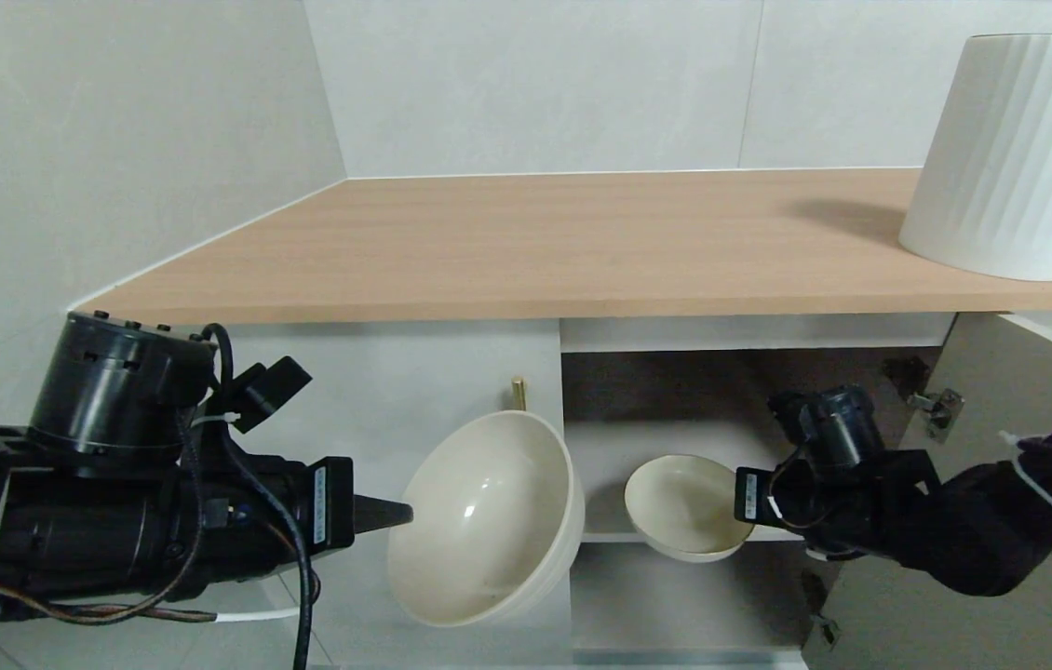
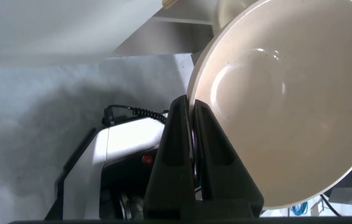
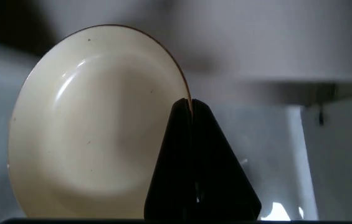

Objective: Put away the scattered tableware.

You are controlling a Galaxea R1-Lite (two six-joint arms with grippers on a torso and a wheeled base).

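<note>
Your left end effector [image 1: 393, 512] pinches the large bowl [image 1: 489, 521] by its rim, your right end effector [image 1: 742, 507] the small bowl [image 1: 680, 502], tilted probably to slip into the cabinet [image 1: 675, 391].

The larger cream bowl [image 1: 489, 521], glossy and plain, is tipped on its side with its hollow facing out. Its rim is pinched in the left hand [image 1: 398, 512], in front of the shut cabinet door [image 1: 396, 391] beneath the wooden surface [image 1: 535, 242]. The smaller cream bowl [image 1: 686, 507], tilted the same way, hangs by its rim from the right hand [image 1: 742, 498] at the open cabinet's mouth, level with its shelf [image 1: 605, 484].
</note>
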